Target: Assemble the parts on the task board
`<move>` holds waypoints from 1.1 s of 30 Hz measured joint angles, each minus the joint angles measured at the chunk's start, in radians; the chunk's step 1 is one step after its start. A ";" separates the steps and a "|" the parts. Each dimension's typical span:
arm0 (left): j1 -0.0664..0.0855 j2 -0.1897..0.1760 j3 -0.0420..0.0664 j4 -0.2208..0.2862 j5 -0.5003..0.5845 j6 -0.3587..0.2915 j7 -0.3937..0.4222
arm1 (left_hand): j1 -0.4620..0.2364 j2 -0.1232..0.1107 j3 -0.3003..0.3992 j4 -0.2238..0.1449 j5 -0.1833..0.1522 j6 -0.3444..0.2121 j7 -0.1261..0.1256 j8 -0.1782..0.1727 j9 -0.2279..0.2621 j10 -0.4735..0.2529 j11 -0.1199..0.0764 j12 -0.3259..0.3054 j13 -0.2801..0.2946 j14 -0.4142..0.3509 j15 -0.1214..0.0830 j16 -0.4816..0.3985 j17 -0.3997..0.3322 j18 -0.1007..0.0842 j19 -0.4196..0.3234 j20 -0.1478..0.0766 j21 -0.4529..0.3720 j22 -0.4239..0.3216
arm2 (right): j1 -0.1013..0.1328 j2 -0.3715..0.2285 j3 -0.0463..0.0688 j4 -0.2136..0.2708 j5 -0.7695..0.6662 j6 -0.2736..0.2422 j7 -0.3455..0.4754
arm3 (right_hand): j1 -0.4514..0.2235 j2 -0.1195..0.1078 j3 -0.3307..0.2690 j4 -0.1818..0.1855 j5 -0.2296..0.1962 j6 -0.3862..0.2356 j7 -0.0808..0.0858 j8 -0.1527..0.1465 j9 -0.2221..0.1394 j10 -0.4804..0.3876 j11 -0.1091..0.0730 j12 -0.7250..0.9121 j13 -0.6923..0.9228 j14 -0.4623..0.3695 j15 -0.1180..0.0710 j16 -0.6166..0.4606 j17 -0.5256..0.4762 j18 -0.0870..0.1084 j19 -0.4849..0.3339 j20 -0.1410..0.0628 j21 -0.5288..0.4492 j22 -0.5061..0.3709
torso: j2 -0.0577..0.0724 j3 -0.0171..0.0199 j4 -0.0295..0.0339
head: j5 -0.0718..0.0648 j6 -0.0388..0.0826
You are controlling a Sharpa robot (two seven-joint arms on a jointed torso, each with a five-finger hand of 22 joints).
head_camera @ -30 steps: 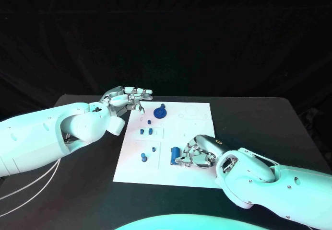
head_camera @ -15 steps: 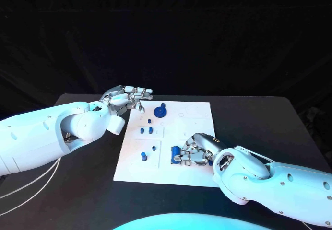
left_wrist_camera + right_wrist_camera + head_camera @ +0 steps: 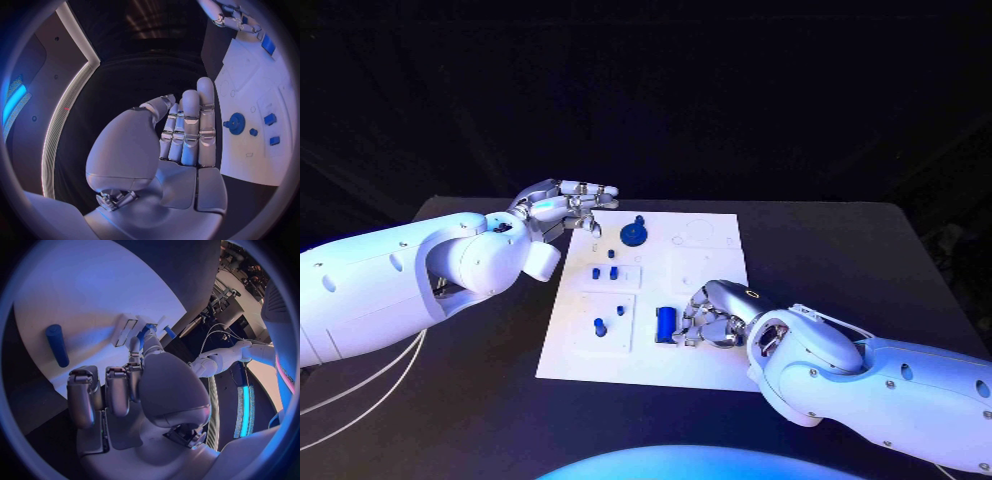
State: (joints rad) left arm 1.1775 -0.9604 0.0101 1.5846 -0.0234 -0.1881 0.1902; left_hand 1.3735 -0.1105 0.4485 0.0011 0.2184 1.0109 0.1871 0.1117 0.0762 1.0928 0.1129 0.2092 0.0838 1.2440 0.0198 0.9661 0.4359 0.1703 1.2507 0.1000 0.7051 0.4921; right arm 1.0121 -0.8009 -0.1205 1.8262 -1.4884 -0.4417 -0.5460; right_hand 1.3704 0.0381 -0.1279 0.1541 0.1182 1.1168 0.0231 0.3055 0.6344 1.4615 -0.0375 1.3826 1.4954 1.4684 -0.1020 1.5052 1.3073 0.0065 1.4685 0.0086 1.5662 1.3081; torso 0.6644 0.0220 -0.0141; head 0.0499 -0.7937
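On the white task board (image 3: 711, 365) in the middle of the black table (image 3: 877, 260), we judge the assembly part done. A blue gear (image 3: 635, 236) sits at the far edge, small blue pegs (image 3: 603, 272) stand left of centre, and more blue parts (image 3: 599, 326) stand nearer. A blue cylinder (image 3: 666, 320) lies flat on the near half, not seated in anything, and faint outlines at the far right of the board look unfilled, so work is left.

Our right hand (image 3: 707, 322) hangs low over the near right part of the board, just right of the lying cylinder. Its fingers (image 3: 81, 395) are curled inward and grip nothing that we can see; the cylinder lies apart from them in the right wrist view.

Our left hand (image 3: 567, 205) hovers at the board's far left corner, near the gear. Its fingers (image 3: 187, 125) are nearly straight and side by side, holding nothing.
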 measured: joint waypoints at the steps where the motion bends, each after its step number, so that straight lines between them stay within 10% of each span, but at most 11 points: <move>1: 0.000 0.000 0.000 0.000 0.000 0.000 0.000 | 0.000 0.000 0.000 0.000 0.000 0.000 0.000 0.000 0.000 0.000 0.000 0.000 0.000 0.000 0.000 0.000 0.000 0.000 0.000 0.000 0.000 0.000 | 0.000 -0.001 0.000 0.001 -0.001 0.000 0.000 | 0.000 0.000 0.000 0.000 0.000 0.000 0.000 0.000 0.000 0.000 0.000 0.000 0.000 0.000 0.000 0.000 0.000 0.000 0.000 0.000 0.000 0.000 | 0.000 0.0000 0.0000 | 0.000 0.000; 9: 0.000 0.000 0.000 -0.001 0.000 0.001 0.000 | 0.000 0.000 0.000 0.000 0.000 0.000 0.000 0.000 0.000 0.000 0.000 0.000 0.000 0.000 0.000 0.000 0.000 0.000 0.000 0.000 0.000 0.000 | 0.000 -0.041 0.000 0.030 0.000 -0.033 0.015 | -0.002 0.001 -0.007 0.008 0.024 -0.010 0.005 -0.006 -0.001 0.000 0.000 -0.012 0.001 0.000 0.000 0.000 0.000 0.000 0.000 0.000 0.000 0.000 | 0.000 0.0000 0.0006 | -0.001 0.005; 17: 0.000 -0.001 -0.001 -0.001 0.000 0.001 0.002 | -0.005 -0.005 0.000 0.000 0.000 -0.004 0.003 0.000 0.000 0.000 0.000 0.000 -0.001 -0.003 0.003 0.000 -0.001 0.000 -0.004 -0.004 0.007 0.004 | 0.020 -0.146 0.001 0.082 0.048 -0.078 0.075 | -0.002 0.001 0.008 0.014 0.055 -0.086 0.049 -0.097 -0.054 -0.013 0.024 -0.032 0.002 -0.002 0.020 -0.015 0.000 0.000 -0.003 0.013 0.000 0.000 | -0.001 -0.0005 -0.0006 | -0.008 0.011; 33: -0.001 0.001 -0.004 0.000 0.000 0.001 0.008 | -0.006 -0.006 0.000 0.000 0.000 -0.004 0.003 0.000 0.000 0.000 0.000 0.004 -0.001 -0.003 0.003 0.004 -0.002 0.000 -0.007 0.000 0.007 0.007 | 0.016 -0.282 -0.002 0.100 0.002 -0.076 0.092 | -0.002 0.002 0.031 0.022 0.074 -0.018 0.043 -0.146 -0.130 -0.016 0.034 -0.069 0.002 -0.002 0.027 -0.015 0.001 0.000 0.000 0.019 0.000 0.000 | -0.005 -0.0011 -0.0088 | -0.039 0.016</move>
State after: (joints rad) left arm 1.1767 -0.9590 0.0064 1.5842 -0.0234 -0.1871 0.1985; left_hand 1.3679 -0.1161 0.4485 0.0011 0.2184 1.0070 0.1905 0.1117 0.0764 1.0928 0.1129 0.2133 0.0830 1.2405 0.0232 0.9700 0.4340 0.1705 1.2436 0.1000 0.7116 0.4990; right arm 1.0279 -1.0832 -0.1230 1.9263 -1.4861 -0.5179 -0.4535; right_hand 1.3688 0.0398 -0.0965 0.1757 0.1917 1.0988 0.0661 0.1600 0.5041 1.4459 -0.0040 1.3134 1.4979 1.4665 -0.0749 1.4897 1.3081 0.0067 1.4683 0.0272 1.5662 1.3077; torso 0.6593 0.0209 -0.0229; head 0.0110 -0.7775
